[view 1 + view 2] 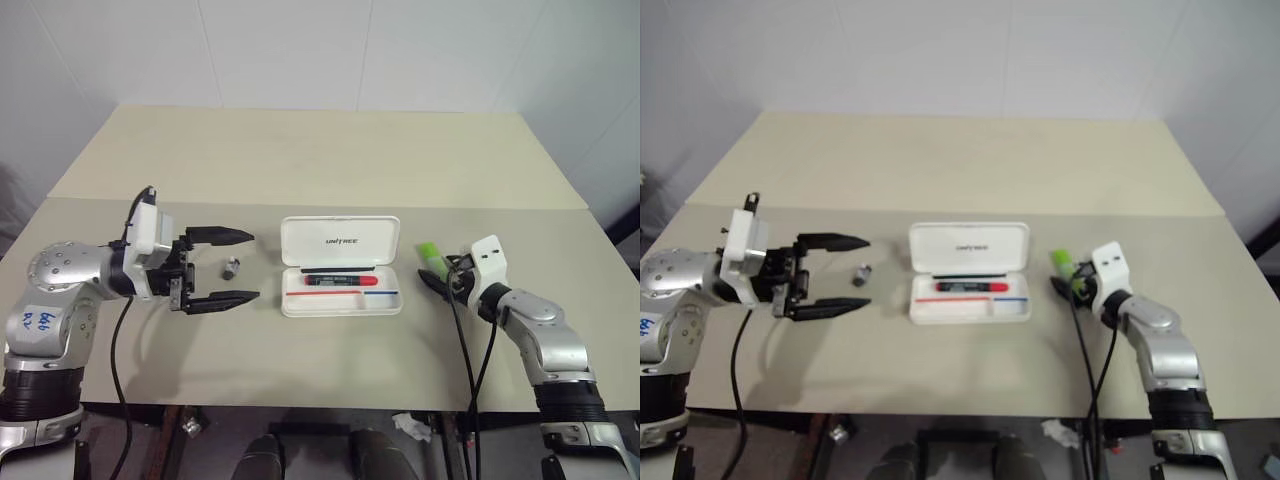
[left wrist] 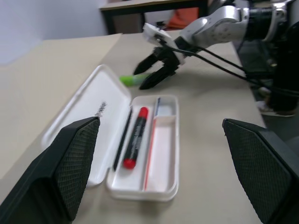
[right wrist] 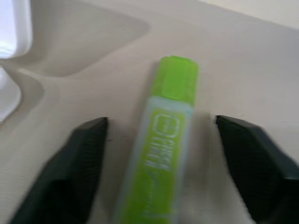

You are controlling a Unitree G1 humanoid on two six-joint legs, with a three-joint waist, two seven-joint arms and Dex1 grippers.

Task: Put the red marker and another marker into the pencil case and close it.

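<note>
The white pencil case (image 1: 340,308) lies open in the middle of the table, its lid (image 1: 340,240) tilted back. The red marker (image 1: 345,281) lies inside its tray, next to a thin black pen. The lime-green marker (image 1: 428,253) lies on the table just right of the case. My right gripper (image 1: 432,280) is down at the marker's near end; in the right wrist view its black fingers (image 3: 88,154) stand either side of the green marker (image 3: 166,140) with gaps, open. My left gripper (image 1: 252,266) hovers open left of the case, pointing at it.
A small grey-black cylinder (image 1: 230,268) lies on the table below the gap between my left gripper's fingers. The beige table (image 1: 320,160) stretches far back behind the case, with a seam across it. Black cables hang from both wrists.
</note>
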